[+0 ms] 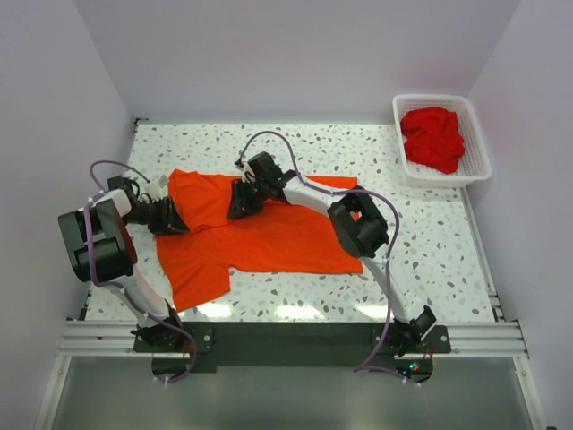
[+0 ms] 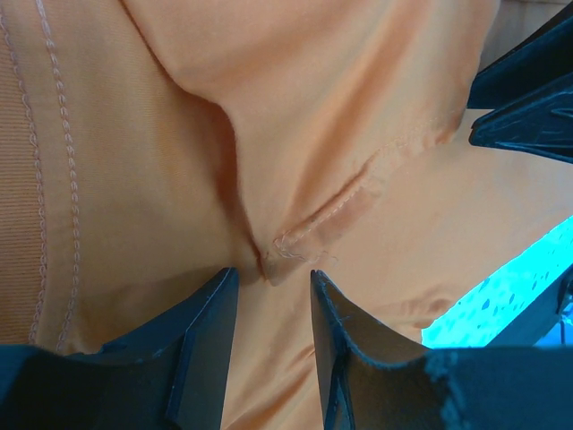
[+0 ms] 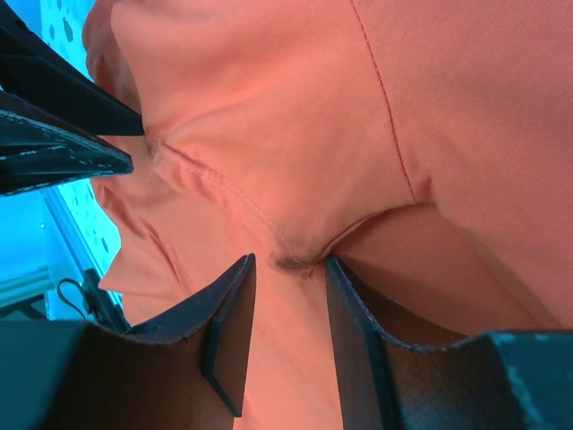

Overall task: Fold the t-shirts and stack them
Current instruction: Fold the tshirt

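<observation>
A bright orange-red t-shirt point(image 1: 277, 237) lies spread on the speckled table. My left gripper point(image 1: 168, 218) is at the shirt's left edge by a sleeve. In the left wrist view its jaws point(image 2: 273, 273) are still open around a puckered seam of the orange cloth point(image 2: 340, 116). My right gripper point(image 1: 242, 202) is on the shirt's upper middle. In the right wrist view it point(image 3: 291, 260) is closing on a seam fold of the shirt point(image 3: 286, 98). Deeper red t-shirts point(image 1: 434, 139) lie bunched in the basket.
A white lattice basket point(image 1: 479, 148) stands at the back right corner of the table point(image 1: 430, 251). White walls close in the left, back and right sides. The right gripper's fingers point(image 2: 528, 98) show in the left wrist view, and the left gripper's fingers point(image 3: 54, 125) in the right wrist view.
</observation>
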`<state>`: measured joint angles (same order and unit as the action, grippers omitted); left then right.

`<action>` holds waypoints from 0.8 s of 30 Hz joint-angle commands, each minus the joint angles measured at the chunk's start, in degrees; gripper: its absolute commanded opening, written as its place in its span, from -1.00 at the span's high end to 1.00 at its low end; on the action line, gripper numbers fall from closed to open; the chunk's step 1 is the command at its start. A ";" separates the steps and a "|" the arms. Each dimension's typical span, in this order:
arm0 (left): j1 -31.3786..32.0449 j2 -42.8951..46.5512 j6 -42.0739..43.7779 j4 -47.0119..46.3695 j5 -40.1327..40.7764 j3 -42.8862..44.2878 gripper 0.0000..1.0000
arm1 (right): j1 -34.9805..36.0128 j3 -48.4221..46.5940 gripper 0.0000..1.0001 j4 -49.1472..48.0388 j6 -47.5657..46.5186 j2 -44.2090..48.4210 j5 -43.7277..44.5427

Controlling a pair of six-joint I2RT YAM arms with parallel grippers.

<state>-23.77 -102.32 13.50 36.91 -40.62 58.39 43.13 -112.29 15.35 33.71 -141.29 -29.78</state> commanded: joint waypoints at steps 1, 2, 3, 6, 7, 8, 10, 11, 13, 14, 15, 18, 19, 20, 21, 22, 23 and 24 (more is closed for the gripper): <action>-0.14 -0.68 -1.54 -1.84 -0.77 0.14 0.16 | 0.46 -1.70 0.20 -2.70 1.44 -0.82 -1.68; 0.12 -0.95 -1.46 -1.92 -0.78 0.14 0.17 | 0.46 -1.70 0.22 -2.79 1.53 -0.91 -2.03; 0.39 -1.04 -1.46 -1.92 -0.86 0.23 0.20 | 0.37 -1.70 0.24 -2.79 1.53 -0.91 -2.21; 1.18 -1.21 -1.89 -2.45 -1.13 0.41 0.22 | 0.46 -1.53 0.33 -2.87 1.35 -0.91 -2.74; 1.53 -1.30 -2.07 -2.71 -1.21 0.58 0.23 | 0.46 -1.44 0.41 -2.87 1.35 -0.91 -2.83; 1.62 -1.39 -2.33 -2.89 -1.39 0.84 0.23 | 0.46 -1.44 0.45 -2.96 1.35 -0.91 -2.83; 1.88 -1.65 -2.60 -2.98 -1.39 1.02 0.26 | 0.46 -1.44 0.52 -3.05 1.35 -0.83 -3.00; 1.97 -1.74 -2.60 -2.89 -1.39 1.28 0.28 | 0.46 -1.53 0.54 -3.05 1.27 -0.91 -2.92; 2.24 -1.91 -2.51 -2.72 -1.39 1.46 0.29 | 0.46 -1.70 0.63 -2.96 1.09 -0.91 -3.00; 2.32 -1.92 -2.51 -2.63 -1.39 1.55 0.31 | 0.46 -1.88 0.64 -2.96 1.09 -1.00 -3.18; 2.41 -1.83 -2.42 -2.54 -1.39 1.55 0.31 | 0.46 -1.88 0.67 -2.96 0.92 -1.00 -3.27; 2.41 -0.86 -2.16 -2.28 -1.39 1.46 0.32 | 0.37 -1.97 0.79 -2.96 0.91 -0.91 -3.44; 2.41 0.01 -2.33 -2.36 -1.39 1.46 0.32 | 0.46 -2.05 0.86 -2.96 0.91 -1.00 -3.44; 2.41 0.54 -2.60 -2.45 -0.78 1.20 0.31 | 0.37 -2.06 0.90 -2.87 1.00 -0.91 -3.53; 2.41 0.98 -2.69 -2.37 -0.51 1.20 0.30 | 0.37 -2.06 0.95 -2.87 1.00 -0.91 -3.62; 2.32 1.77 -2.77 -2.36 -0.25 1.11 0.30 | 0.37 -1.97 1.00 -3.05 0.92 -0.91 -3.62; 2.32 2.12 -2.77 -2.19 0.45 1.11 0.30 | 0.46 -1.88 1.00 -3.05 0.91 -0.91 -3.71; 2.32 2.48 -2.86 -2.10 0.63 1.11 0.31 | 0.37 -1.88 1.00 -3.05 1.00 -0.91 -3.79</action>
<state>-21.67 -103.20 11.44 35.70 -40.34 58.39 43.13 -112.27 14.76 34.50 -141.43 -32.01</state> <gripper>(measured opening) 0.347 0.010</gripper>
